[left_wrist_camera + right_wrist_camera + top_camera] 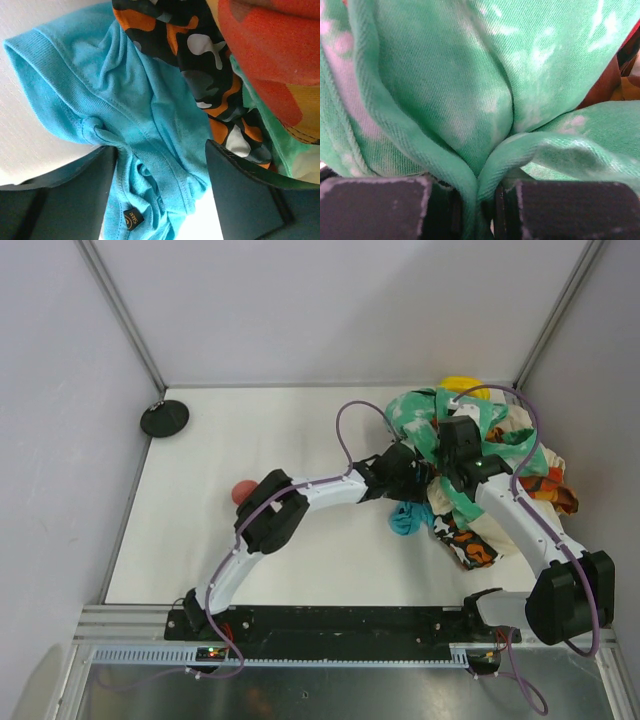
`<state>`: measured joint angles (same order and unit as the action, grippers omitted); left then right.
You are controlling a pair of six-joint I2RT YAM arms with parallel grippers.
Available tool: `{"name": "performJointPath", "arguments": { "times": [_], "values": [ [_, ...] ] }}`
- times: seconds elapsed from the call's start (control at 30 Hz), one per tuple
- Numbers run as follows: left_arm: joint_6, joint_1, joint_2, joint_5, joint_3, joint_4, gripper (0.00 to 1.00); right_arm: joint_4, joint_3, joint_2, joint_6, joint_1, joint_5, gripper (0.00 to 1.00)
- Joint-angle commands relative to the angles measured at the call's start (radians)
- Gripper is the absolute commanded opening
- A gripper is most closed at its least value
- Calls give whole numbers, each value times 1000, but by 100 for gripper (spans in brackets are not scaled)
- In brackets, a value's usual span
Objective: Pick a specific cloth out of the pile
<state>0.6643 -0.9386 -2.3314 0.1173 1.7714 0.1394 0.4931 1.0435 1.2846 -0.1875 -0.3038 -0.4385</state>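
Observation:
The turquoise-blue cloth point(405, 519) lies bunched at the pile's near left edge. In the left wrist view it point(125, 115) fills the middle, with a small black label, next to the orange-and-black printed cloth point(200, 65). My left gripper point(161, 148) is open, with its fingers point(75, 190) on either side of a fold of the turquoise cloth. In the top view it point(408, 480) sits at the pile's left side. The pile point(520, 475) lies at the far right. My right gripper point(485, 200) is shut on a fold of the green-and-white tie-dye cloth point(470, 75), over the pile point(462, 445).
A red-orange ball lies beside the left arm's elbow. A black disc point(164, 418) lies at the far left corner. A yellow object point(460, 383) shows behind the pile. Walls close in at the back and on both sides.

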Motion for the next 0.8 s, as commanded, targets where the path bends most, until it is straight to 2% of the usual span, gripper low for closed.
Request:
{"name": "performJointPath", "arguments": {
  "times": [0.0, 0.07, 0.1, 0.13, 0.17, 0.27, 0.37, 0.43, 0.57, 0.67, 0.77],
  "values": [
    [6, -56, -65, -101, 15, 71, 68, -74, 8, -36, -24, 10, -36, 0],
    [-12, -59, -69, -123, 24, 83, 41, -76, 6, -40, -26, 10, -35, 0],
    [-27, -59, -71, -127, 29, 91, 21, -77, 3, -43, -26, 10, -35, 0],
    [-52, -59, -69, -126, 35, 98, 11, -76, 2, -45, -26, 11, -34, 0],
    [-73, -59, -64, -113, 33, 103, 6, -75, 2, -47, -24, 11, -33, 0],
    [-132, -55, 2, -110, -17, 106, 1, -64, 1, -51, -20, 13, -31, 0],
    [-171, -27, 153, -204, -140, 109, 1, -47, -7, -52, -20, 16, -24, 0],
    [-176, 28, 289, -225, -246, 110, 1, -41, -17, -53, -26, 18, 29, 0],
    [-184, 190, 583, -176, -395, 109, 1, -55, -53, -37, -53, 12, 112, 0],
    [-237, 272, 783, -234, -430, 109, 1, -68, -88, 5, -77, 8, 160, 0],
    [-305, 297, 934, -309, -400, 110, 1, -79, -111, 72, -106, -5, 177, 0]
  ]
}}
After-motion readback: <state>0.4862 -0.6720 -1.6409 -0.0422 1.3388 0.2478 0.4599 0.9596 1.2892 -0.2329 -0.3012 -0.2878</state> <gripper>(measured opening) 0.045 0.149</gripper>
